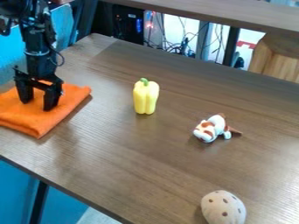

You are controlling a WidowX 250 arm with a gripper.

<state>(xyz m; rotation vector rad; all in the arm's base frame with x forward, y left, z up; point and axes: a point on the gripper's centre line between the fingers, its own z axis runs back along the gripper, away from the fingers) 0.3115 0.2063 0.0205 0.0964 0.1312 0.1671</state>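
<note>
The black gripper (37, 103) hangs at the left over a folded orange cloth (64, 104), pointing down with its two fingers apart. Nothing shows between the fingers; their tips are at or just above the cloth, and I cannot tell whether they touch it. To the right of the cloth, a yellow bell pepper (145, 97) with a green stem stands upright on the table. Farther right lies a small white and orange-brown plush animal (211, 128). A beige, dark-spotted rounded object (223, 208) rests near the bottom edge of the view.
The brown wooden table (116, 162) has its front edge running diagonally from the left to the bottom. Behind its far edge are cables (175, 47), a dark computer case (128, 24) and a wooden box (277, 57). A raised shelf (234, 14) crosses the top.
</note>
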